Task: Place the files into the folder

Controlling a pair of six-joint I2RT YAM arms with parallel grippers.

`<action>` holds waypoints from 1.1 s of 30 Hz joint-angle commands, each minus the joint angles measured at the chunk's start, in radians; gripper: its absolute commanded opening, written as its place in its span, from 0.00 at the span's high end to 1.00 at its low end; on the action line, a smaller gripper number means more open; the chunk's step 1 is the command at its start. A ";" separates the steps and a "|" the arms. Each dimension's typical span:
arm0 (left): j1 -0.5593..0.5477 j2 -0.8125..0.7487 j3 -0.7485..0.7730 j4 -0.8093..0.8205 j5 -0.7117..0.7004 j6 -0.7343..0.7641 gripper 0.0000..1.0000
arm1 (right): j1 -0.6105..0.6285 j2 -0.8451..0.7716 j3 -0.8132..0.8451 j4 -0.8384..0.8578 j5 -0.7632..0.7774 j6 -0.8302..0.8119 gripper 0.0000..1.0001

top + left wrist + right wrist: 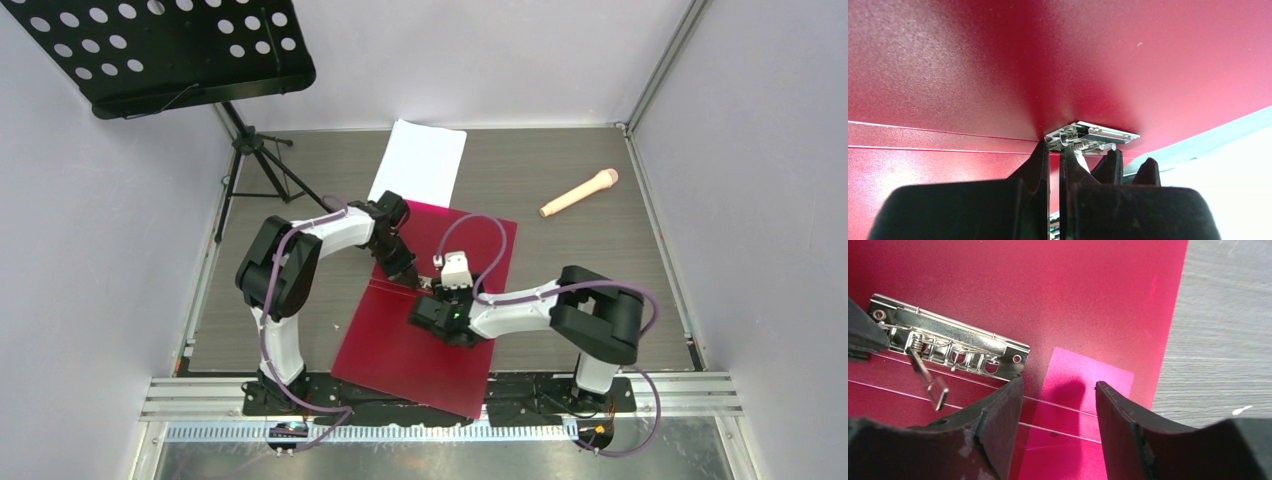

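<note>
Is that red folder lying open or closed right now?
Open. The red folder lies spread flat, its metal clip and pink patch inside uncovered.

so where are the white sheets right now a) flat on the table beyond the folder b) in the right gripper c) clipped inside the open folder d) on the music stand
a, the files lie flat on the table beyond the folder, whose open inside shows only red.

You have the folder (pixel 400 350) mid-table (pixel 600 250), reaching the near edge | files (pixel 420 160) just behind its far-left corner | clip (pixel 948 340) on its spine | left gripper (pixel 1054 150) at the clip, right gripper (pixel 1058 390) just before it | microphone (pixel 578 193) far right | music stand (pixel 160 50) far left
</note>
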 commanded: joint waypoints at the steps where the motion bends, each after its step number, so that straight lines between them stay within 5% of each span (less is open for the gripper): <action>1: -0.020 0.056 -0.034 -0.240 -0.357 0.160 1.00 | -0.036 -0.065 -0.120 0.124 -0.280 -0.037 0.33; 11: -0.127 0.137 0.309 -0.351 -0.434 0.296 1.00 | -0.051 -0.335 -0.096 0.120 -0.346 -0.099 0.29; 19: -0.145 0.154 0.441 -0.391 -0.458 0.335 1.00 | -0.088 -0.484 -0.160 0.178 -0.446 -0.143 0.29; 25: -0.145 0.088 0.517 -0.419 -0.485 0.378 1.00 | -0.103 -0.582 -0.281 0.406 -0.643 -0.181 0.43; 29: -0.145 0.021 0.612 -0.482 -0.554 0.431 0.79 | -0.119 -0.544 -0.310 0.571 -0.783 -0.209 0.62; 33: -0.138 -0.081 0.606 -0.526 -0.633 0.425 0.56 | -0.139 -0.447 -0.302 0.712 -0.924 -0.219 0.68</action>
